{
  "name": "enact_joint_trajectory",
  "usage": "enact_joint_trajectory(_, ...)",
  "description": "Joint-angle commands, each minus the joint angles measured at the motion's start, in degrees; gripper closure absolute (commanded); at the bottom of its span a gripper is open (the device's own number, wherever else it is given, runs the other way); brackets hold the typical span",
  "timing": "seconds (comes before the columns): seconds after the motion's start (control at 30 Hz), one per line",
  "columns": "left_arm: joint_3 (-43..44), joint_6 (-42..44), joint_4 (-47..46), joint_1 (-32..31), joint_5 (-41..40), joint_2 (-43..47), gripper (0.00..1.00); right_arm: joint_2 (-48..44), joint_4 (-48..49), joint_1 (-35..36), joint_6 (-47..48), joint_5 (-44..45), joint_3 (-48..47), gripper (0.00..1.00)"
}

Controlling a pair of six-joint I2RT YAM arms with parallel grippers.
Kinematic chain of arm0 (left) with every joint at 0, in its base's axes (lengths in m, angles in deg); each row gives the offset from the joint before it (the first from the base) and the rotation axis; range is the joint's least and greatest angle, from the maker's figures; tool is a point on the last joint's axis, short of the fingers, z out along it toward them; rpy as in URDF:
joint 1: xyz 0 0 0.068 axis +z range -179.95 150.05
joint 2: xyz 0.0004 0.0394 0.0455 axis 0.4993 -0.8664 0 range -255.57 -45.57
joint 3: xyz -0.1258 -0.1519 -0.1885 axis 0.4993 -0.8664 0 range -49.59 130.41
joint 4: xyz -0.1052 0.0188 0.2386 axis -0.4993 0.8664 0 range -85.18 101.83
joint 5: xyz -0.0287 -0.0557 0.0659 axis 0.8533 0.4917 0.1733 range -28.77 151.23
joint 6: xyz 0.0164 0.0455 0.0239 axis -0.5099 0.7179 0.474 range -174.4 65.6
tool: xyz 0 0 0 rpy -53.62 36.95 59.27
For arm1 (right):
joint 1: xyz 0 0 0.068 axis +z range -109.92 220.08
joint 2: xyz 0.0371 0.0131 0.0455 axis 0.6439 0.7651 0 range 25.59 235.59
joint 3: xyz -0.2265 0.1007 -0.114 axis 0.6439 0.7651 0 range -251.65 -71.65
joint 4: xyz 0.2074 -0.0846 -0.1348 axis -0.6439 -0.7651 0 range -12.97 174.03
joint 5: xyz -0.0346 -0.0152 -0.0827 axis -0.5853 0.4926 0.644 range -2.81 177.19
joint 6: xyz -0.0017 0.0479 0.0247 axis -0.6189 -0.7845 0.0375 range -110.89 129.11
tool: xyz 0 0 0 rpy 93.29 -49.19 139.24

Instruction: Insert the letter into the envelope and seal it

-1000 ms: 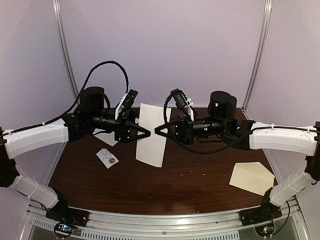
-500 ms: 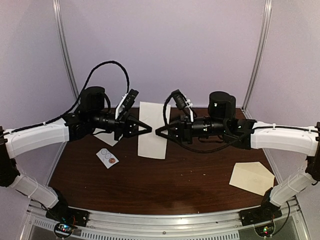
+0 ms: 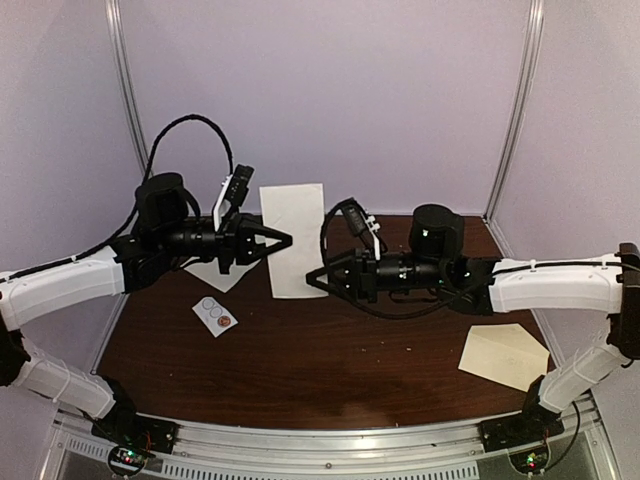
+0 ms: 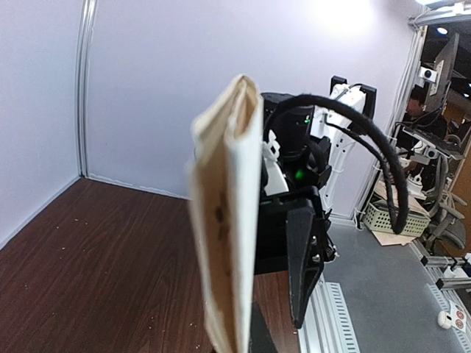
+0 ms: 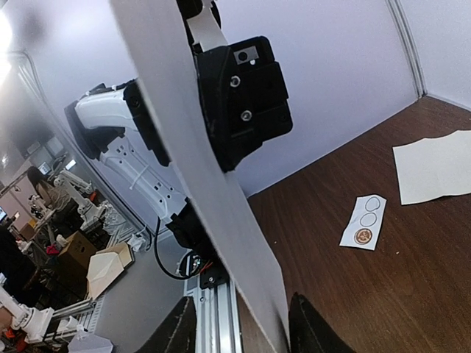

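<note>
The letter (image 3: 295,240), a folded white sheet, hangs upright in the air over the back of the table. My left gripper (image 3: 286,241) is shut on its left edge. In the left wrist view the letter (image 4: 228,220) shows edge-on and hides one finger of the left gripper (image 4: 237,340). My right gripper (image 3: 312,281) is open at the letter's lower right corner. In the right wrist view the letter (image 5: 221,220) passes between the spread fingers (image 5: 313,325) of the right gripper (image 5: 246,331), unclamped. The cream envelope (image 3: 505,355) lies flat at the table's right front.
A small white card with round stickers (image 3: 215,315) lies at the left of the table, also visible as the sticker card (image 5: 363,220). Another white sheet (image 3: 222,272) lies under the left arm. Purple walls close in the back and sides.
My left gripper has shut on the letter and carried it up and to the left. My right gripper has opened, let go of the letter and dropped lower.
</note>
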Motion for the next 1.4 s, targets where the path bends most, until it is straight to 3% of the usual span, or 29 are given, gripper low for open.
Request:
enact_joint_trajectory(0.0, -0.71, -1.57, -4.18, 0.38, -0.51, 0.34, 1.0, 1.15, 4.53, 0.8, -1.7, 0.19, 0.08, 0.65)
enact_joint_trajectory(0.13, -0.82, -1.67, -4.43, 0.4, -0.53, 0.54, 1.0, 1.34, 4.74, 0.8, -1.81, 1.08, 0.23, 0.98)
enact_joint_trajectory(0.23, -0.69, -1.72, -4.26, 0.46, -0.51, 0.44, 1.0, 0.88, 6.43, 0.8, -2.56, 2.42, 1.16, 1.0)
enact_joint_trajectory(0.33, -0.52, -1.85, -4.02, 0.46, -0.6, 0.17, 0.78, -0.09, 9.29, 0.8, -3.66, 3.72, 2.52, 1.0)
enact_joint_trajectory(0.4, -0.32, -1.81, -3.65, 0.46, -0.26, -0.22, 0.72, -0.55, 10.39, 0.76, -4.15, 4.31, 2.94, 1.0)
enact_joint_trajectory(0.47, -0.13, -1.87, -3.63, 0.46, 0.45, -0.69, 0.82, -0.78, 10.59, 0.8, -4.32, 5.0, 2.97, 1.0)
enact_joint_trajectory(0.53, -0.12, -2.02, -3.81, 0.38, 0.82, -0.94, 0.99, -0.93, 10.53, 0.78, -4.41, 5.47, 3.06, 1.0)
enact_joint_trajectory(0.6, -0.18, -2.03, -3.71, 0.48, 0.21, -0.88, 1.0, -1.22, 9.95, 0.77, -4.69, 6.54, 3.06, 1.0)
enact_joint_trajectory(0.63, -0.2, -2.03, -3.53, 0.42, -0.25, -0.81, 1.0, -1.49, 9.47, 0.65, -4.71, 7.19, 3.1, 0.92)
enact_joint_trajectory(0.77, -0.16, -0.79, -1.69, 0.46, -4.52, 0.49, 1.0, -4.36, 4.78, 0.15, -3.64, 12.81, 3.53, 0.42)
enact_joint_trajectory(0.9, 1.76, 3.33, 6.69, 0.7, -15.33, 2.45, 1.0, -8.89, -5.13, -0.86, -0.94, 21.16, 3.63, 0.14)
enact_joint_trajectory(1.07, 1.59, 5.04, 12.52, 7.33, -21.71, 4.56, 1.0, -13.89, -27.28, -1.29, 1.47, 40.09, 1.05, 0.01)
enact_joint_trajectory(1.23, 0.67, 3.63, 15.44, 12.92, -27.44, 5.69, 1.0, -20.79, -42.22, -2.74, -5.66, 57.52, 4.64, 0.0)
enact_joint_trajectory(1.37, 1.46, 4.27, 17.84, 12.94, -29.54, 4.36, 1.0, -23.81, -51.45, -10.35, -14.32, 61.07, 9.09, 0.0)
